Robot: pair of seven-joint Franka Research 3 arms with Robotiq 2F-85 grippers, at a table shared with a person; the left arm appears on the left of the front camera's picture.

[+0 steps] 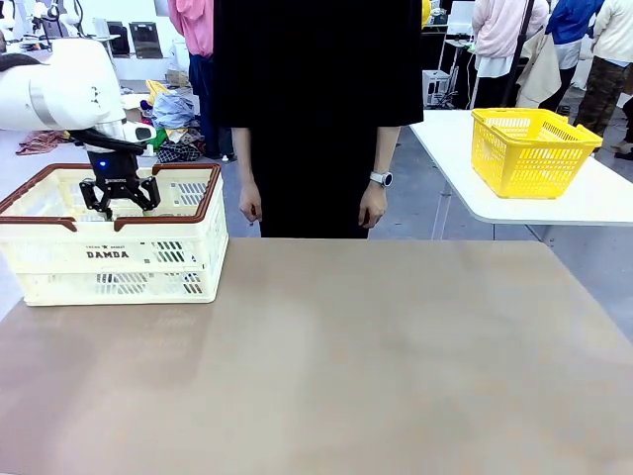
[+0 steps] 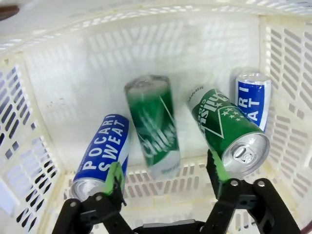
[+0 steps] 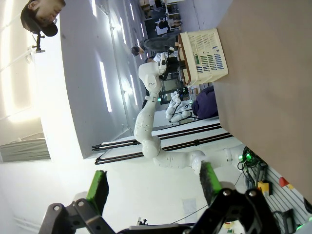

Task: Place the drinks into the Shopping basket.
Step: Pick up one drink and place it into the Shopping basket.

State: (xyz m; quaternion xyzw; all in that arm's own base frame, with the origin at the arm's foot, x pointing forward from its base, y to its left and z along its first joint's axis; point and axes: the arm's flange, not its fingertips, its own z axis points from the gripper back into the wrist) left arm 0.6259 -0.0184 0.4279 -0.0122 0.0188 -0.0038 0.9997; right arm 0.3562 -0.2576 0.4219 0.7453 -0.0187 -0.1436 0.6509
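Four drink cans lie in the Shopping basket (image 1: 59, 259) at the table's far left: two blue (image 2: 101, 156) (image 2: 253, 101), two green (image 2: 152, 126) (image 2: 228, 130). The left gripper (image 2: 165, 178) hangs over them, jaws wide and empty. The right gripper (image 3: 153, 184) is also spread wide, holding nothing.

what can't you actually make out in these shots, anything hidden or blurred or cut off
- Front view: the drinks inside the Shopping basket are hidden by its near wall and the left gripper.
- Left wrist view: the middle green can is motion-blurred, so its print is unreadable and whether it has come to rest is unclear.
- Left wrist view: the near blue can is partly covered by a finger.
- Right wrist view: the right gripper is open, its base cut by the bottom edge.
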